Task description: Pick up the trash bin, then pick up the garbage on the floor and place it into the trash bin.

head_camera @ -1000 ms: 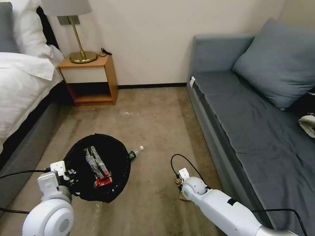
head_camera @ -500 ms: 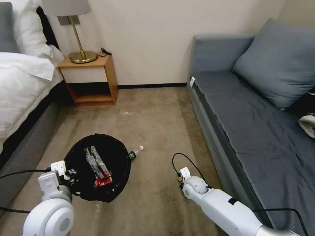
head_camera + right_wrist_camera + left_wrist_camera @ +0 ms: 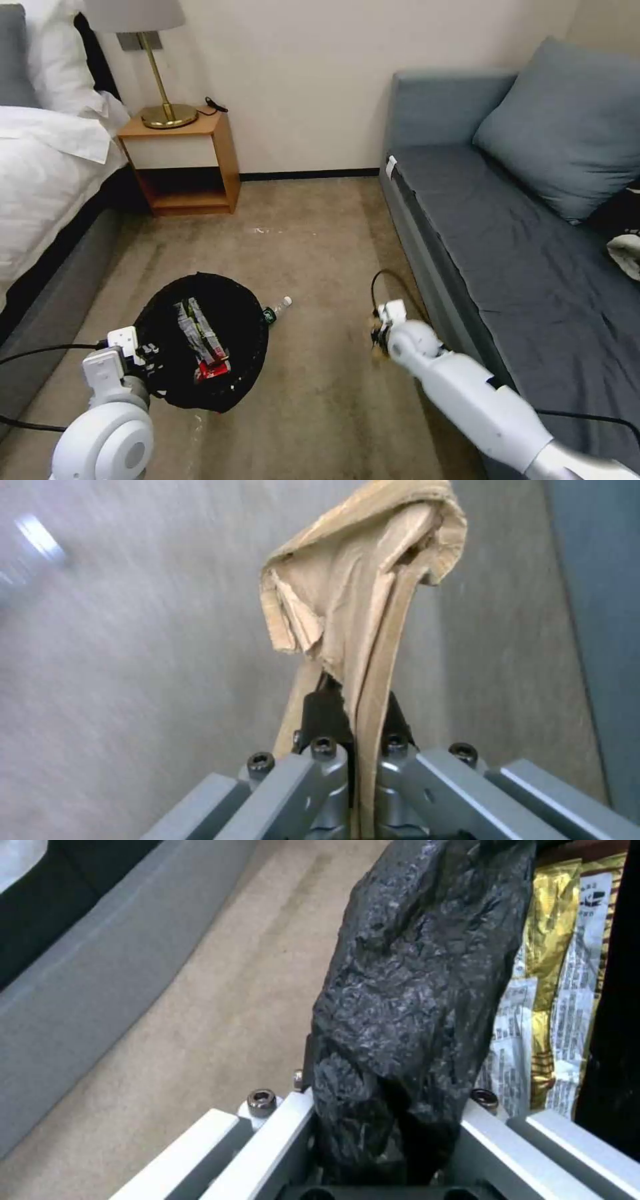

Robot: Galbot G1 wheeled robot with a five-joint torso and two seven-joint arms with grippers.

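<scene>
Within the last second the right gripper (image 3: 357,715), clamped on the tan paper (image 3: 360,595), had lifted it off the carpet (image 3: 320,220) and, as far as the blurred view showed, swung farther from the bin (image 3: 248,373), toward the sofa (image 3: 467,200). The left gripper (image 3: 383,1130) stayed clamped on the bin's near rim, two wrappers (image 3: 200,330) inside. The bottle (image 3: 277,310) lay just beyond the bin, so two pieces remained.
</scene>
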